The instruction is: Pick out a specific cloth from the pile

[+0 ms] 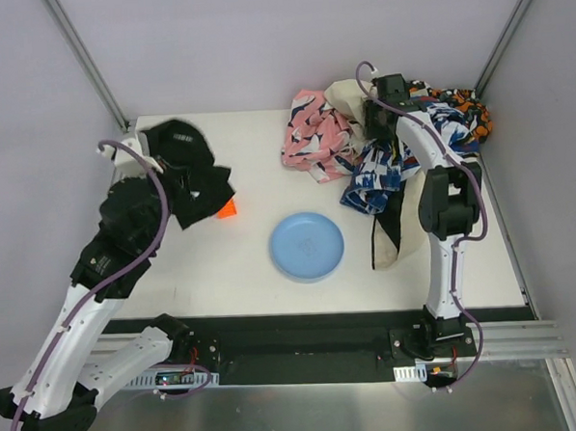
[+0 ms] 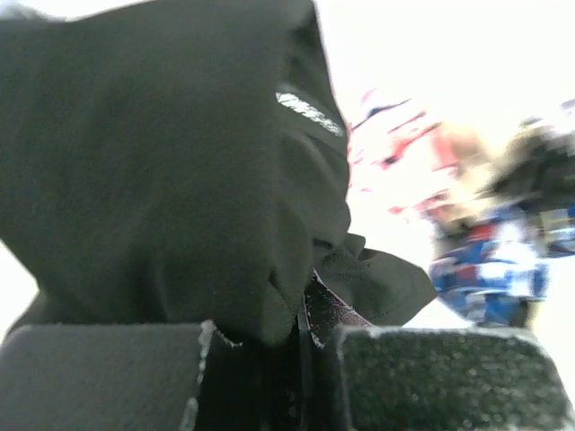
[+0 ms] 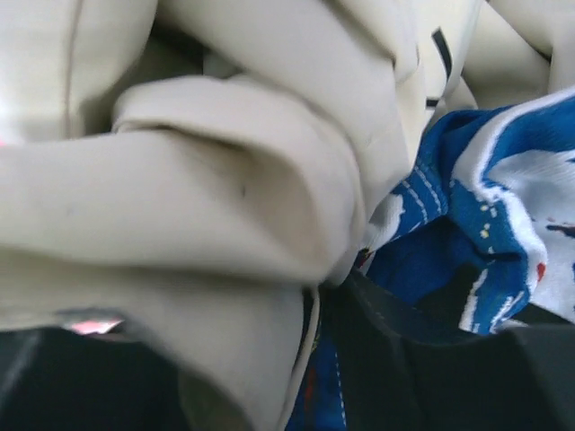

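Pale walls [image 1: 260,43] box in a white desk [image 1: 214,277], seen from above and from both wrists. Right gripper [image 3: 305,359] is buried in the pile [image 1: 428,121] at the far right corner, its dark fingers close against a fold of beige cloth [image 3: 180,197] with blue patterned cloth [image 3: 485,206] beside it. Fabric fills that wrist view, so whether the jaws are spread or closed cannot be told. Left gripper [image 2: 301,359], over the left side of the desk, is pressed together, pinching a black cloth [image 2: 162,162] that drapes over it. At the pile's left edge lies the cloth [image 1: 313,137], pink and white with black marks, mostly exposed and touching the blue patterned fabric. It looks light, limp and crumpled, likely to sag and drag its neighbours if lifted where they overlap. A raised fold on its free left side seems the safest place to pinch. A blue plate [image 1: 307,245] sits near the middle of the desk. How far the cloth tucks under the pile is hidden, and the left wrist view shows it only as a blur.
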Controlling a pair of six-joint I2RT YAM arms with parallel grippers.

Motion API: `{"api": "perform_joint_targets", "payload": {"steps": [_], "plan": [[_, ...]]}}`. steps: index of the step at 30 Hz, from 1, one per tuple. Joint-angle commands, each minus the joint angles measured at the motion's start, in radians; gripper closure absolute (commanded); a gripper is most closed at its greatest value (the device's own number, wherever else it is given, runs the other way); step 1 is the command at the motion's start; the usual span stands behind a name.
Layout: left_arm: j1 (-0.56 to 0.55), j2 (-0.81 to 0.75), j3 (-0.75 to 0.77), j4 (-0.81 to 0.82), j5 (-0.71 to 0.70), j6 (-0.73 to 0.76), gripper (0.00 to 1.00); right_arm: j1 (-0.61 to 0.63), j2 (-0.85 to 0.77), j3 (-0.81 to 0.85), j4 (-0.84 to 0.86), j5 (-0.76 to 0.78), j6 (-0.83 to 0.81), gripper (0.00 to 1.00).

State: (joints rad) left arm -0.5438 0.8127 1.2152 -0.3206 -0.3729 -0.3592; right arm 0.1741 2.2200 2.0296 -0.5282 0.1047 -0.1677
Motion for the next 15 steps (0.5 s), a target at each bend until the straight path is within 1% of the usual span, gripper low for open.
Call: {"api": "perform_joint_targets", "payload": {"steps": [1, 3, 5, 6, 7, 12, 13, 14, 15], "plan": [[-0.001, -0.093, -0.161, -0.227, -0.374, -0.145, 1.00, 0.011, -0.169, -0.031, -0.105, 0.018, -0.036, 0.38], [0.002, -0.121, -0.230, -0.282, -0.406, -0.213, 1.00, 0.018, -0.232, -0.057, -0.107, 0.001, -0.036, 0.18], [0.021, -0.129, -0.295, -0.334, -0.405, -0.280, 1.00, 0.030, -0.299, -0.098, -0.099, -0.002, -0.036, 0.09], [0.040, -0.127, -0.322, -0.353, -0.394, -0.320, 1.00, 0.036, -0.331, -0.124, -0.089, -0.003, -0.035, 0.01], [0.063, -0.124, -0.357, -0.357, -0.373, -0.340, 1.00, 0.042, -0.374, -0.159, -0.073, -0.003, -0.033, 0.04], [0.264, -0.049, -0.499, -0.351, -0.218, -0.437, 1.00, 0.051, -0.575, -0.340, 0.003, -0.002, 0.016, 0.04], [0.292, -0.023, -0.514, -0.351, -0.212, -0.458, 0.97, 0.051, -0.635, -0.403, 0.020, 0.001, 0.023, 0.04], [0.304, 0.008, -0.528, -0.351, -0.212, -0.472, 0.80, 0.051, -0.678, -0.451, 0.046, 0.012, 0.043, 0.04], [0.309, 0.029, -0.523, -0.353, -0.207, -0.475, 0.50, 0.051, -0.727, -0.512, 0.077, 0.035, 0.066, 0.04]]}}
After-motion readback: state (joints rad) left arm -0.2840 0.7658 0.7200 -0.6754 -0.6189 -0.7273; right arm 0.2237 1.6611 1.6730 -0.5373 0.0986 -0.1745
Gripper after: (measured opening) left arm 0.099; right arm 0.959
